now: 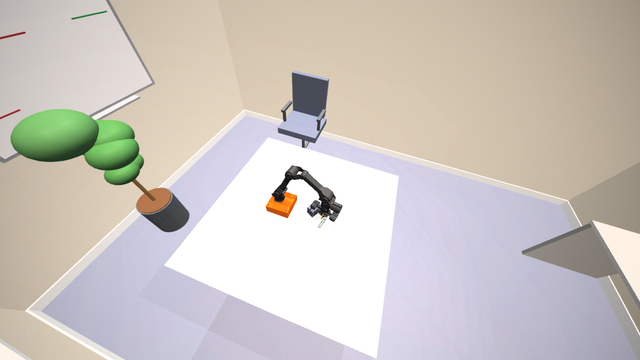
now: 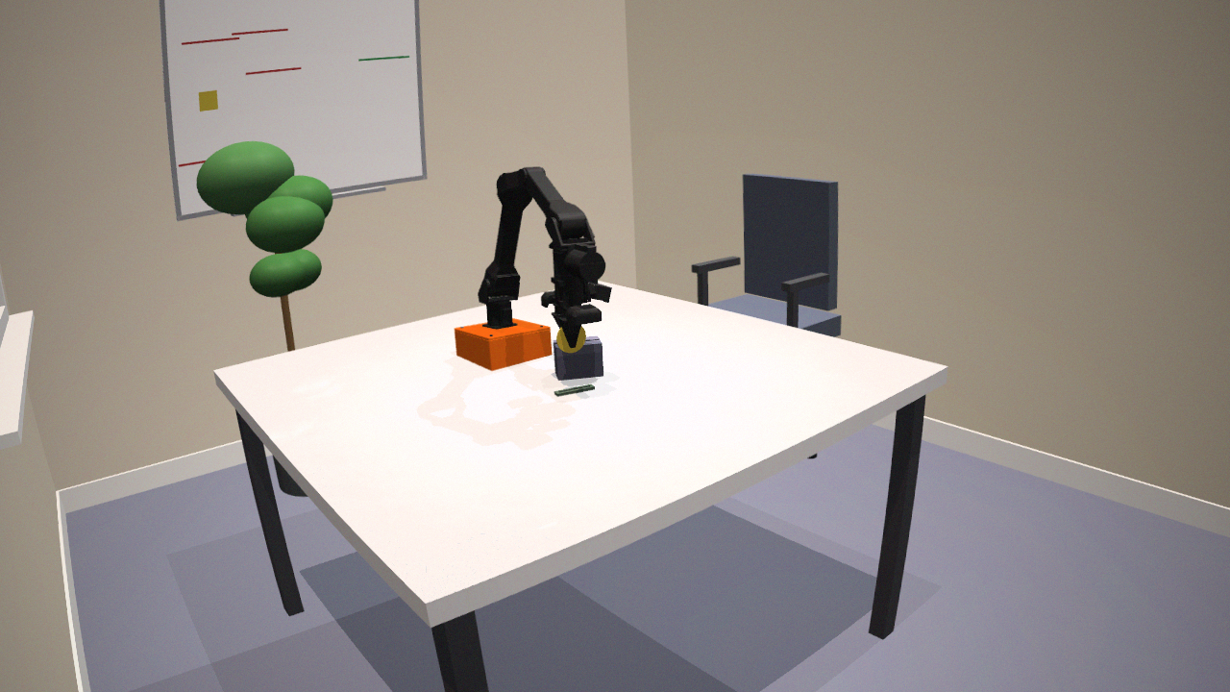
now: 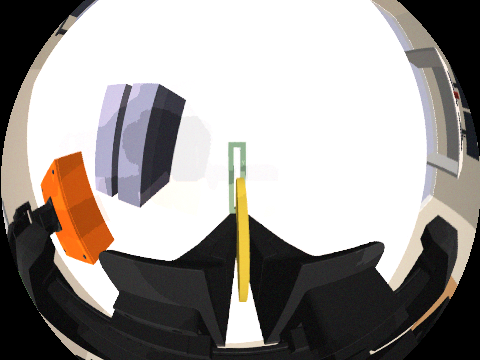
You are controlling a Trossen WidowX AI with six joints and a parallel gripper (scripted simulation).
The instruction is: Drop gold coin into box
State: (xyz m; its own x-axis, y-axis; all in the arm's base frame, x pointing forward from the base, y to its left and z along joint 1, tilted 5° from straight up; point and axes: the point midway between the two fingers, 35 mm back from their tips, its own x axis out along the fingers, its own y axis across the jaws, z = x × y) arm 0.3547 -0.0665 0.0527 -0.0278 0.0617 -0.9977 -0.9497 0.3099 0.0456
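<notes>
My gripper is shut on the gold coin, which stands upright, edge-on in the wrist view, between the fingertips. The coin is in the air above the table, clear of the holder. The dark-green holder lies empty on the table, below the coin. The grey box stands to the left of the coin in the wrist view. Its dark lid slot runs roughly lengthwise with the coin, slightly slanted. The coin is not over the slot.
The orange base of the arm stands on the white table, beyond the box from the holder. A chair and a potted plant are off the table.
</notes>
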